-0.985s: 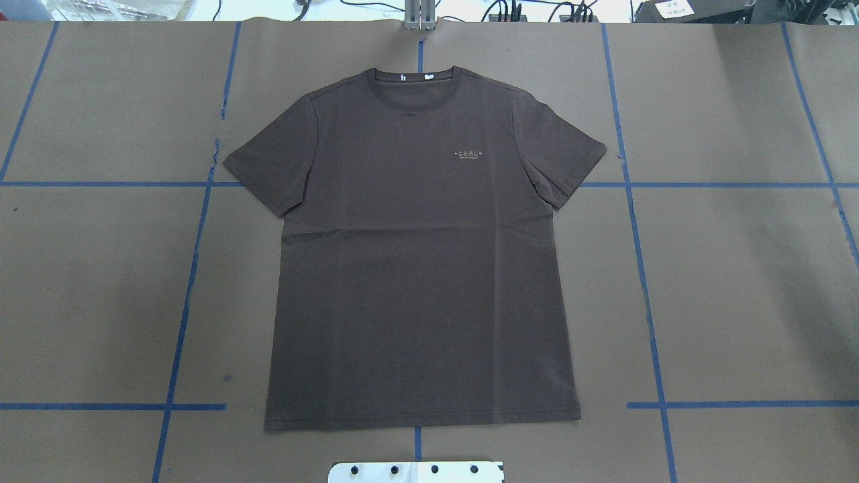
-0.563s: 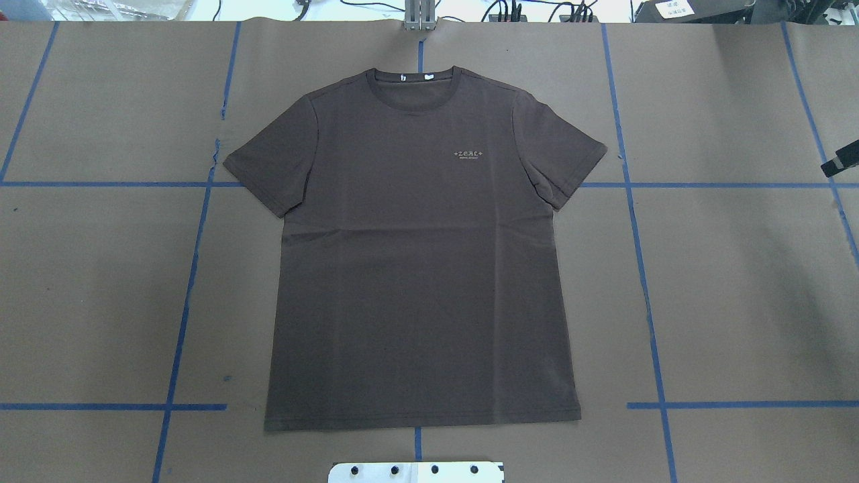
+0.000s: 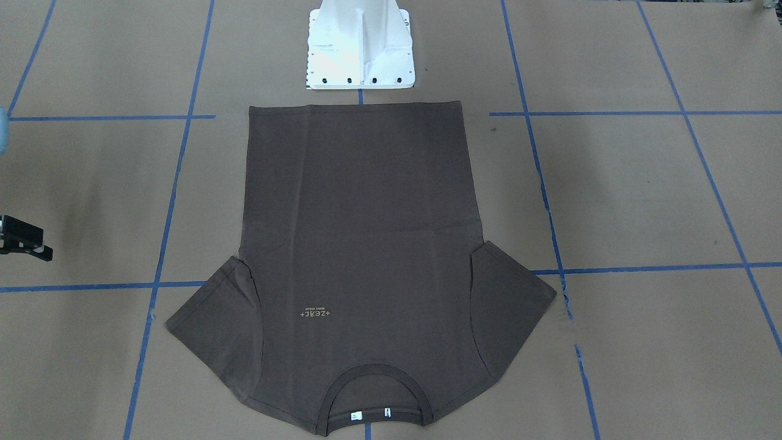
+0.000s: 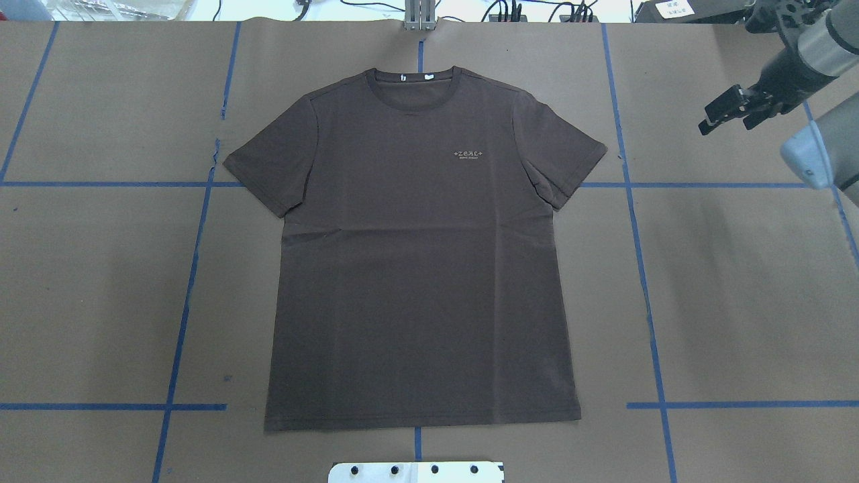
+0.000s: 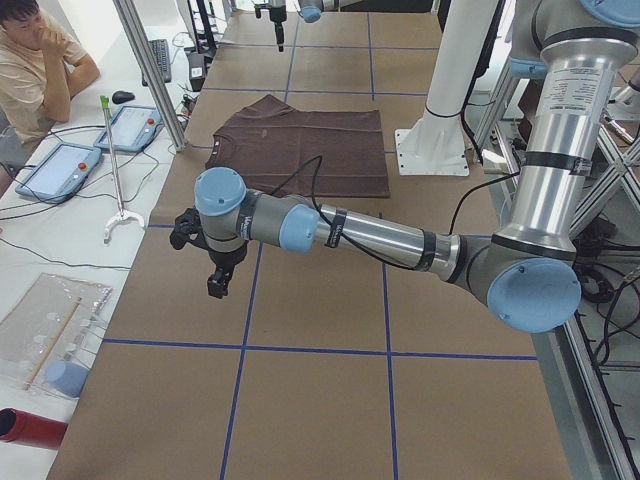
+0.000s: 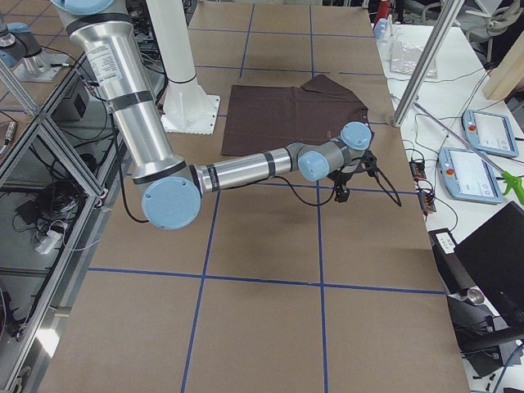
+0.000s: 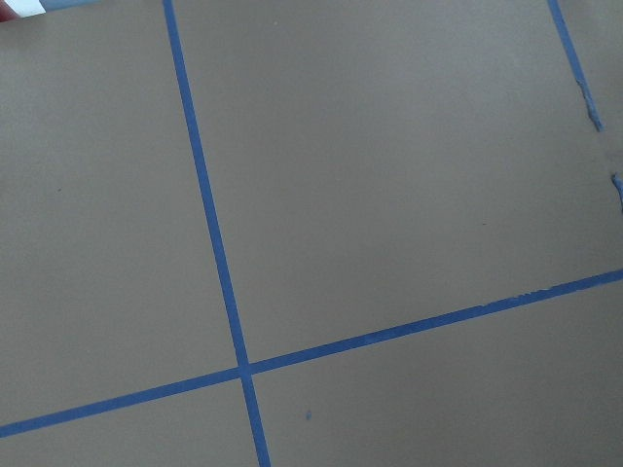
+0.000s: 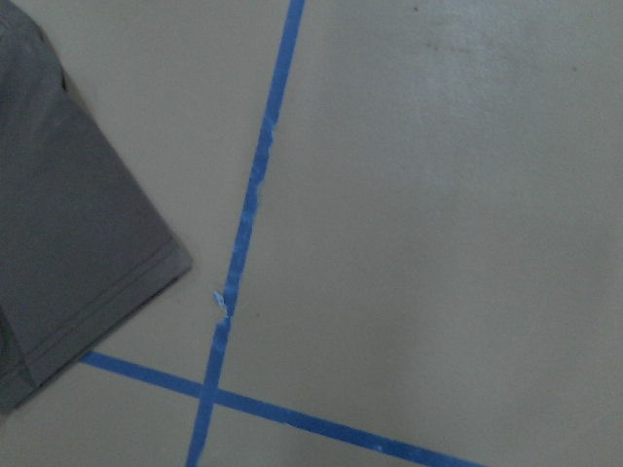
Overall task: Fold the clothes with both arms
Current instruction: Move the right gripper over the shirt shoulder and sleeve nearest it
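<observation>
The dark brown T-shirt (image 4: 416, 268) lies flat and face up in the middle of the table, with its collar (image 4: 415, 80) at the far side and both sleeves spread out. It also shows in the front view (image 3: 360, 232). My right gripper (image 4: 704, 126) hangs above the table far to the right of the shirt's right sleeve. It is open and holds nothing. The right wrist view shows that sleeve's corner (image 8: 68, 243). My left gripper (image 5: 215, 290) hovers over bare table far to the left of the shirt. I cannot tell if it is open or shut.
Brown paper with a blue tape grid (image 4: 637, 268) covers the table. The white base block (image 3: 360, 49) stands just in front of the shirt's hem. A person (image 5: 40, 60), tablets and a grabber stick are along the far edge.
My right arm has come into the overhead view from the right edge and moved toward the far right of the table. The shirt has not moved.
</observation>
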Tool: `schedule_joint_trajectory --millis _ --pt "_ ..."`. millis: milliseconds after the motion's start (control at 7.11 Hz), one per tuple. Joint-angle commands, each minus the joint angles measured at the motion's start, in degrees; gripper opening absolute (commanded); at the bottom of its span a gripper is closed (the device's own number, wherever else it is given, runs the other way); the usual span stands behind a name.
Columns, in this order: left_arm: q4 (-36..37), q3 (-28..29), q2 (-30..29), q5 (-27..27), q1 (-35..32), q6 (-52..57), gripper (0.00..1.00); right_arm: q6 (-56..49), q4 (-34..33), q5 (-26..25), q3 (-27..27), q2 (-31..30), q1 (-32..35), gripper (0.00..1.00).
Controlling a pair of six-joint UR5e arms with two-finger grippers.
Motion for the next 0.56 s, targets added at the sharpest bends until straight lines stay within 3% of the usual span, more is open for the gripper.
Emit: schedule_joint_trajectory --millis 0,281,422 --pt "-0.93 -0.60 0.53 -0.03 -0.13 0.05 1.00 3.37 0.16 -1.72 -4.57 5.73 -3.93 1.00" --pt "-1.20 -0.69 -0.43 0.06 -0.04 0.05 1.00 16.17 0.33 -7.06 -5.01 9.33 -7.80 1.00" --pt "-2.85 -0.69 -0.34 -0.11 -0.04 -0.04 1.00 25.88 5.90 -9.09 -7.10 9.43 -9.39 0.99"
